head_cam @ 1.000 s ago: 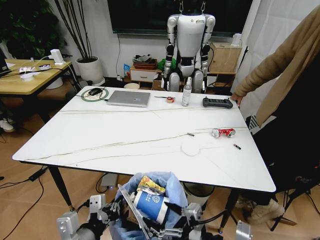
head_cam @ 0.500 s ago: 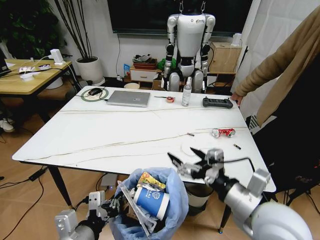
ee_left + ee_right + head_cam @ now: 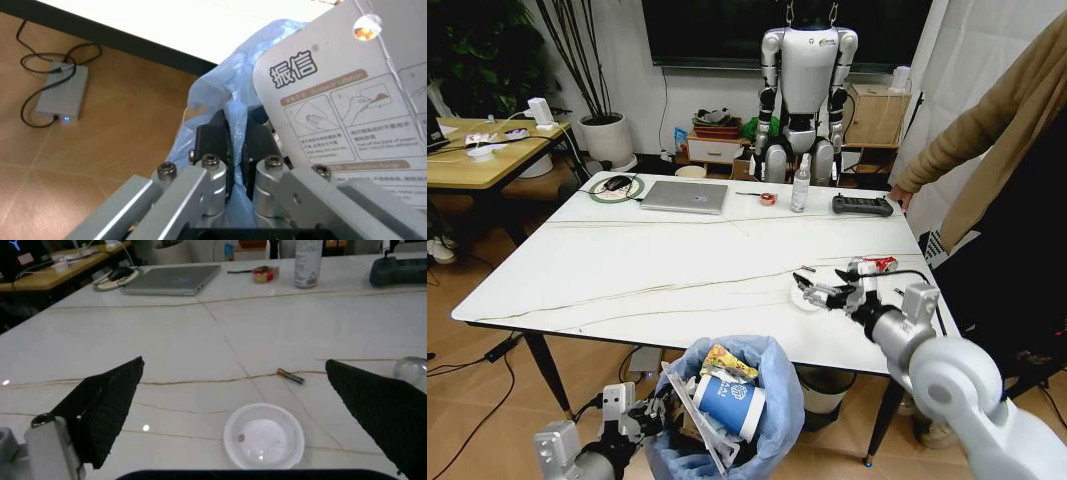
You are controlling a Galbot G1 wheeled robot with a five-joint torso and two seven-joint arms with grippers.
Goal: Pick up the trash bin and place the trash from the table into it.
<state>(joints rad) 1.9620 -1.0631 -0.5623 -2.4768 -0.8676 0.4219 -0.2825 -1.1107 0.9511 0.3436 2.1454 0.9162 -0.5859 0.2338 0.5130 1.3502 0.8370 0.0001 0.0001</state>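
Blue-lined trash bin [image 3: 732,400] is pinched by the left end effector [image 3: 233,150] below the counter [image 3: 627,270] edge (to catch litter), while the spread right end effector [image 3: 819,292] is poised over the white lid [image 3: 263,435].

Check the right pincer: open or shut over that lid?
Open. The right pincer hovers with black fingers spread wide either side of the white round plastic lid.

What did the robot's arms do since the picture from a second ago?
The right gripper rose from beside the trash bin, swung over the glossy white table, and now hangs open above the white round lid. Nothing was grabbed. The left gripper stays clamped on the bin's crinkly blue bag; the crushed red-silver can didn't move.
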